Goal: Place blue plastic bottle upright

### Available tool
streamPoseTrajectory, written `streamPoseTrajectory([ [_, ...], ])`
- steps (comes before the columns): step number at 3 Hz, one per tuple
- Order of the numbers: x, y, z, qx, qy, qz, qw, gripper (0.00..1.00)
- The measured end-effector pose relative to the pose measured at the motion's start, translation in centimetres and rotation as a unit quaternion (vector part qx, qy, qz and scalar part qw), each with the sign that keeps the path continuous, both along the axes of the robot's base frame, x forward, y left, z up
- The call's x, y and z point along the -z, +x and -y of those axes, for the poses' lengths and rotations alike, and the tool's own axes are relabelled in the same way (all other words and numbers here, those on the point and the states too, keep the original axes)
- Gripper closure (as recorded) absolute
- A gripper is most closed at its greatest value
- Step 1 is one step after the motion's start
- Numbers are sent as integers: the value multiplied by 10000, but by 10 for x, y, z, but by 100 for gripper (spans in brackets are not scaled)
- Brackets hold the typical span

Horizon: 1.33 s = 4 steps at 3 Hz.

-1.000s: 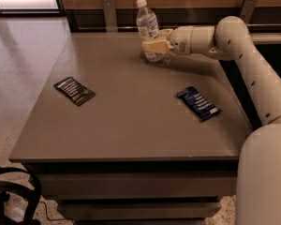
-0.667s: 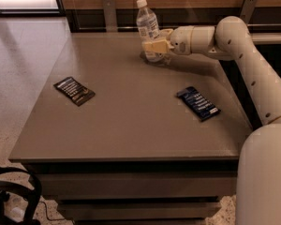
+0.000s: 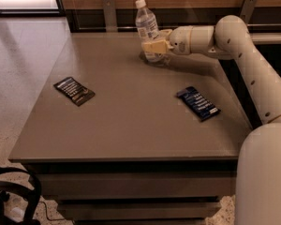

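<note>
The blue plastic bottle [image 3: 146,25], clear and ribbed with a white cap and a pale label, stands near the far edge of the grey-brown table [image 3: 126,130]. It leans slightly to the left, and its base is at or just above the tabletop. My gripper [image 3: 154,47] reaches in from the right. Its cream fingers are closed around the bottle's lower half, hiding that part.
A flat dark-blue snack packet [image 3: 198,103] lies on the right of the table. A black packet [image 3: 74,90] lies on the left. A wooden wall with metal brackets runs behind the table. A black object [image 3: 9,196] sits on the floor at the bottom left.
</note>
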<state>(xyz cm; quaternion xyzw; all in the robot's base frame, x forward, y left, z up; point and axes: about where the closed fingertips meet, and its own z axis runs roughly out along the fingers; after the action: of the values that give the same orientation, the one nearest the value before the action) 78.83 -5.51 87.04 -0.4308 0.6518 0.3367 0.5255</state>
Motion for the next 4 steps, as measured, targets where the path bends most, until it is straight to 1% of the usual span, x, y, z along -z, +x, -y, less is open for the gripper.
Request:
streamPoseTrajectory([
  [1,0,0,0,0,0,0,10000,100],
  [2,10,-2,-5,-49,-65,-155,9998,100],
  [3,1,-2,-5,-50,-66,-157,9998,100],
  [4,0,-2,-5,-50,-66,-157,9998,100],
])
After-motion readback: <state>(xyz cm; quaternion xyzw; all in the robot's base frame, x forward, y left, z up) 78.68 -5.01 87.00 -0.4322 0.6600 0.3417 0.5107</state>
